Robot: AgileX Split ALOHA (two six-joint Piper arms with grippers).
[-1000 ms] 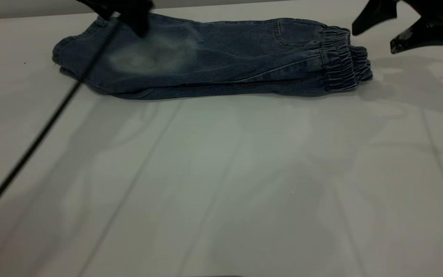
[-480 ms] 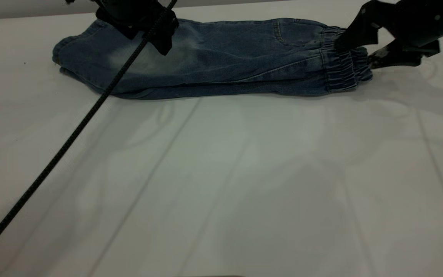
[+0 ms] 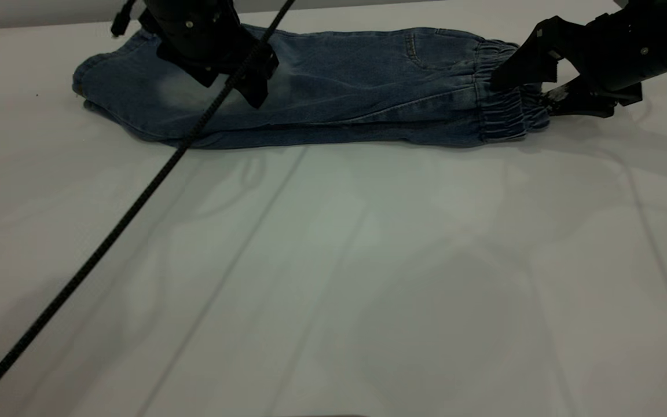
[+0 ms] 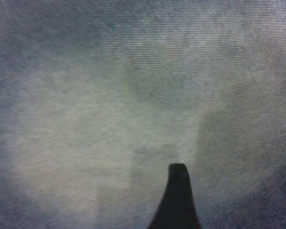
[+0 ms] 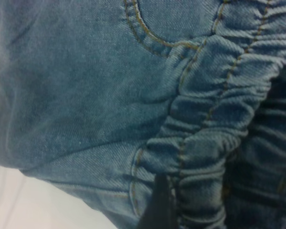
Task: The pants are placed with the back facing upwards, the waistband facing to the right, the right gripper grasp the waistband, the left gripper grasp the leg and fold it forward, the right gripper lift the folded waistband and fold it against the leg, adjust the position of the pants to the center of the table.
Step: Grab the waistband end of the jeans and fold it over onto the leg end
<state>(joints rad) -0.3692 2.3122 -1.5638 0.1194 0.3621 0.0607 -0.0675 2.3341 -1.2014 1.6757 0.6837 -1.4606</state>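
Pants (image 3: pixel 333 95), folded lengthwise, lie along the table's (image 3: pixel 333 278) far edge, waistband (image 3: pixel 504 98) sitting between the spread jaws of the right gripper (image 3: pixel 521 92), which should close on all gathered layers before lifting, while the left gripper (image 3: pixel 235 78), jaws open, bears on the leg (image 3: pixel 183 95).

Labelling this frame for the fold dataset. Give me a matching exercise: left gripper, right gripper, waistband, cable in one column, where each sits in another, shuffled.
Column 1:
1. left gripper
2. right gripper
3. waistband
4. cable

Column 2:
A. runs slantwise across the table toward the near left corner
B. gathered right end of the pants
C. over the faded patch near the leg end
D. at the pants' right end, one jaw above the elastic, one beyond it

Pairs: 1-C, 2-D, 3-B, 4-A
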